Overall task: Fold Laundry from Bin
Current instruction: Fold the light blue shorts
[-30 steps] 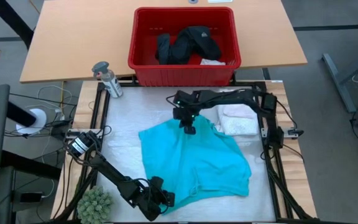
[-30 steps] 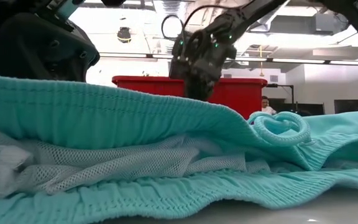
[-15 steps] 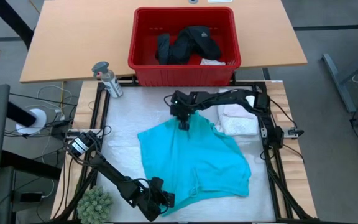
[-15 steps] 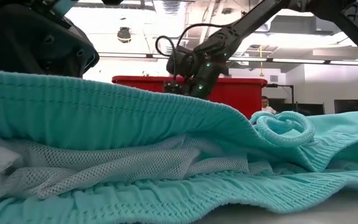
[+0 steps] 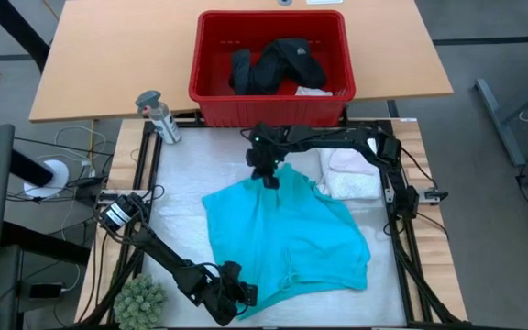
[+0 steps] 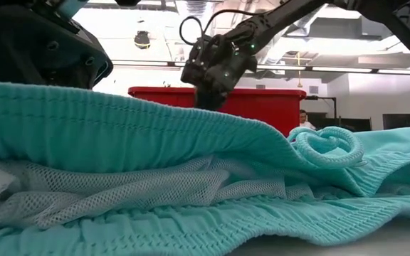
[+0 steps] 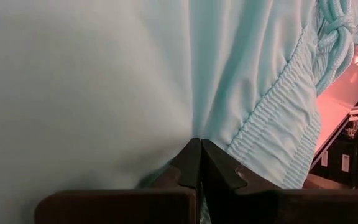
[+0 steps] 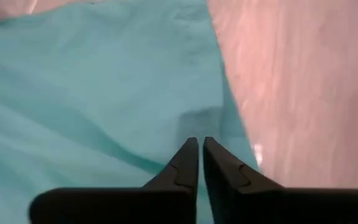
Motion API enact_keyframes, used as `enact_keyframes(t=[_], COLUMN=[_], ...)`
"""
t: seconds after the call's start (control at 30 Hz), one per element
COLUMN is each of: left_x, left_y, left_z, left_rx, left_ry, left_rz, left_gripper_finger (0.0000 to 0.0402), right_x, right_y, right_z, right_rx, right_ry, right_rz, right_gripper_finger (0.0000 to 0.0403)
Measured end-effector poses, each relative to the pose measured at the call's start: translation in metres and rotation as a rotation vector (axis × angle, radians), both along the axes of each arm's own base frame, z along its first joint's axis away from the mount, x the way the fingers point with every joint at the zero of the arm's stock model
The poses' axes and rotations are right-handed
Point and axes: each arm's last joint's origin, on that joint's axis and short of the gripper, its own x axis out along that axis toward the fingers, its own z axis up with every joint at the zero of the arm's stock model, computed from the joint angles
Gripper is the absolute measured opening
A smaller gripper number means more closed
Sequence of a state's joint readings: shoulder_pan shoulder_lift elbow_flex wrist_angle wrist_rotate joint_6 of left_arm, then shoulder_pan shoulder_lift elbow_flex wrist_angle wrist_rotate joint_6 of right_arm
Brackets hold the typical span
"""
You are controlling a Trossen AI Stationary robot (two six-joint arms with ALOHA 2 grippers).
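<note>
Hovering my right jaws (image 5: 268, 181) over the far edge of the turquoise shorts (image 5: 287, 236), tips nearly together, gripping nothing, bare white worktop (image 5: 183, 174) to that side. My left jaws (image 5: 242, 295) are clamped on the shorts' near corner. Folded white lacy top (image 5: 351, 175) sits just beside. Red bin (image 5: 211, 98) beyond holds black clothing (image 5: 273, 64) and a small pale piece (image 5: 313, 90).
</note>
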State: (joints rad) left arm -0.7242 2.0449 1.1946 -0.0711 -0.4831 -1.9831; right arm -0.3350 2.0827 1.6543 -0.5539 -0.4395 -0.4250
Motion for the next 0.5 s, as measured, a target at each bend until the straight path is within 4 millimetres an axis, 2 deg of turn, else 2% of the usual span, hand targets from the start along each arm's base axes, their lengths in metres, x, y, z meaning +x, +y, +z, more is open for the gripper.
enact_keyframes(t=[0.33, 0.43, 0.5], left_x=[0.0, 0.0, 0.0], left_y=[0.0, 0.0, 0.0], left_z=[0.0, 0.0, 0.0], left_rx=[0.005, 0.005, 0.003], left_ry=[0.0, 0.0, 0.0], left_rz=[0.008, 0.007, 0.006], left_gripper_finger=[0.0, 0.0, 0.0], right_x=[0.012, 0.019, 0.024], right_y=[0.001, -0.001, 0.001], right_z=[0.008, -0.002, -0.022], right_rx=[-0.111, -0.1, -0.058], right_ry=[-0.136, -0.159, -0.126], right_rz=[0.024, 0.023, 0.043], right_gripper_finger=[0.0198, 0.0213, 0.0214])
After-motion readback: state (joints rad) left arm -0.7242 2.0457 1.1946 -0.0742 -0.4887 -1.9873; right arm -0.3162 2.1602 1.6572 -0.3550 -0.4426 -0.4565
